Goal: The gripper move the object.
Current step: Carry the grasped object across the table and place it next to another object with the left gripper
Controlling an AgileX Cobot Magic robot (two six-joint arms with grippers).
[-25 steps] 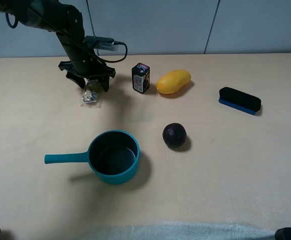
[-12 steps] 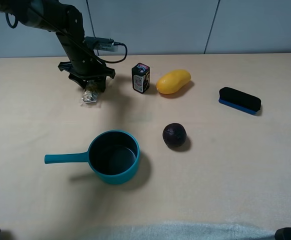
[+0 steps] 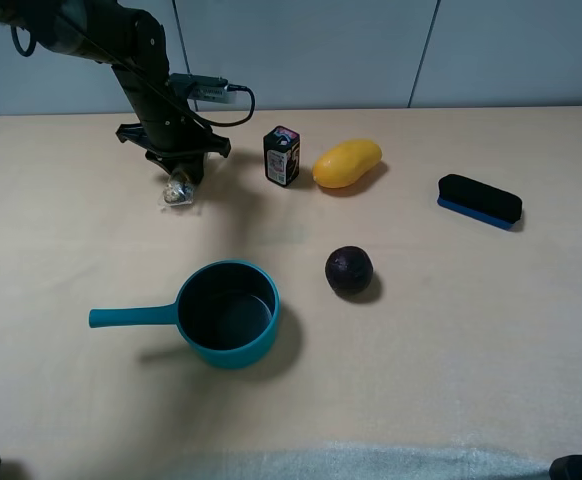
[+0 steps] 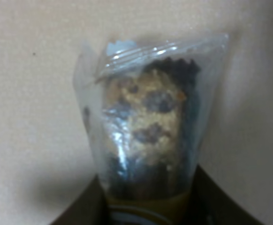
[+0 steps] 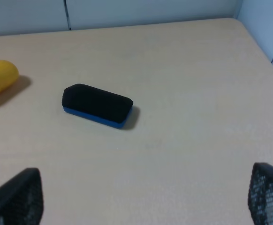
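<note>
the left gripper point(image 3: 181, 170) is reaching down at the far left of the table point(image 3: 451, 330), its dark jaws drawn in and pinching the upper end of the packet point(image 3: 179, 191) — a clear crinkly bag whose lower end seems to be touching the tabletop. in the left wrist view the packet is filling the frame, its near end wedged between the two dark fingers point(image 4: 211, 206). a small dark box point(image 3: 282, 155) and a yellow mango point(image 3: 347, 163) are sitting off to its right, and a teal saucepan point(image 3: 226, 313) is sitting nearer the front, well apart. the right gripper point(image 5: 143, 192) is hanging with its mesh-padded fingers spread wide — well away from a black-and-blue eraser point(image 5: 97, 105).
</note>
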